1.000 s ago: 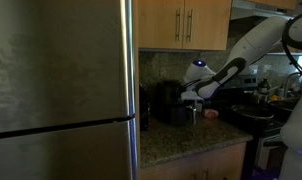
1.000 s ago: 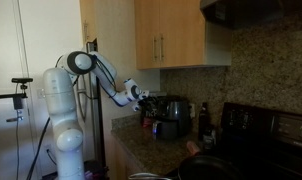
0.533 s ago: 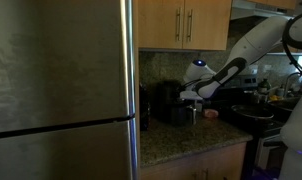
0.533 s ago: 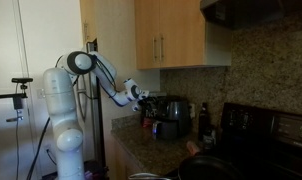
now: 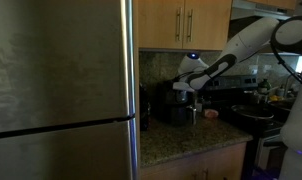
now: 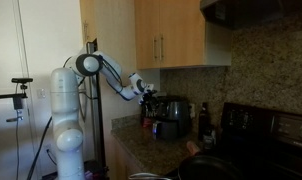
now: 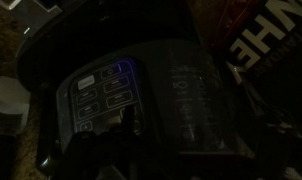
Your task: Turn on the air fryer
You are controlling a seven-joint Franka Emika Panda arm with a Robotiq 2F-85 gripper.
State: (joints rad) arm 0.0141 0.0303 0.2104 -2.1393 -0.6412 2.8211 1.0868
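- gripper (image 5: 182,89): hangs just above the air fryer (image 5: 171,104); jaws too dark in the wrist view to tell whether spread or closed.
- control panel (image 7: 106,95): grid of touch buttons on the fryer's top, faintly lit (legends unreadable), apparently right below the fingertips.
- air fryer: black, on the granite counter (image 5: 186,142), near the fridge (image 5: 61,90).
- handling: descend straight, press one button lightly, avoid its neighbours.

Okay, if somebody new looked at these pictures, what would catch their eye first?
The stainless-steel fridge fills the left half of an exterior view. The white robot arm reaches its gripper toward the black air fryer on the granite counter. In the wrist view, the fryer's control panel glows faintly blue.
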